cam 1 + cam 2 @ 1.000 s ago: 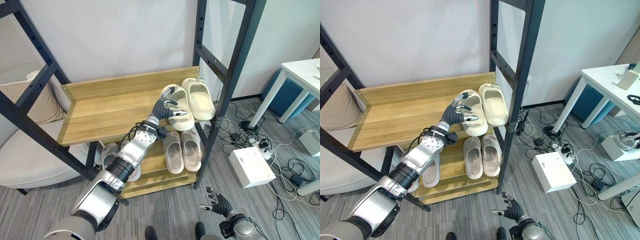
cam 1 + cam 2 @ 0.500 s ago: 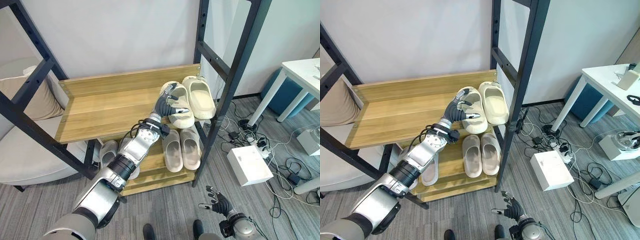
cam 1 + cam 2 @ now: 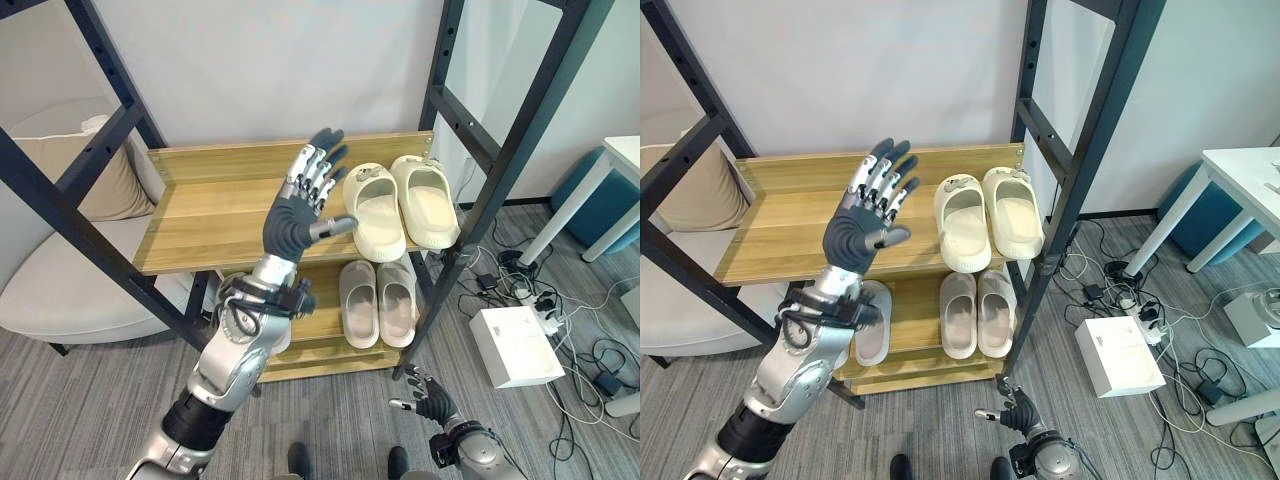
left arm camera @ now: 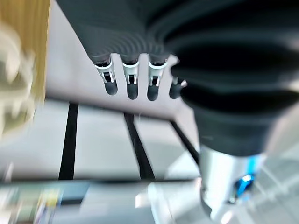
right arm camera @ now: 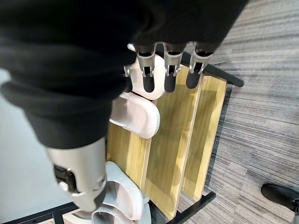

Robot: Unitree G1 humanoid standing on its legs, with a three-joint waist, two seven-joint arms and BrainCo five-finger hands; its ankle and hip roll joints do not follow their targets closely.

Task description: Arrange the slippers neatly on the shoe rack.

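Observation:
A pair of cream slippers, one point(image 3: 375, 212) beside the other point(image 3: 425, 200), lies side by side at the right end of the wooden upper shelf point(image 3: 210, 215), toes toward the wall. My left hand point(image 3: 300, 205) is raised in front of the shelf, open with fingers spread, palm away from me, holding nothing; its thumb points at the nearer cream slipper. On the lower shelf a taupe pair point(image 3: 378, 300) lies together, and a grey slipper point(image 3: 874, 335) sits further left, partly behind my arm. My right hand point(image 3: 430, 400) hangs low near the floor, open and empty.
Black metal posts point(image 3: 510, 160) frame the rack. A pale sofa with a beige cushion point(image 3: 90, 190) stands to the left. A white box point(image 3: 515, 345), a power strip and loose cables lie on the floor at the right, beside a white table leg point(image 3: 610, 215).
My left hand has let go of the left cream slipper and risen clear of the shelf with fingers spread. That slipper now lies flat beside its mate. The camera view has shifted.

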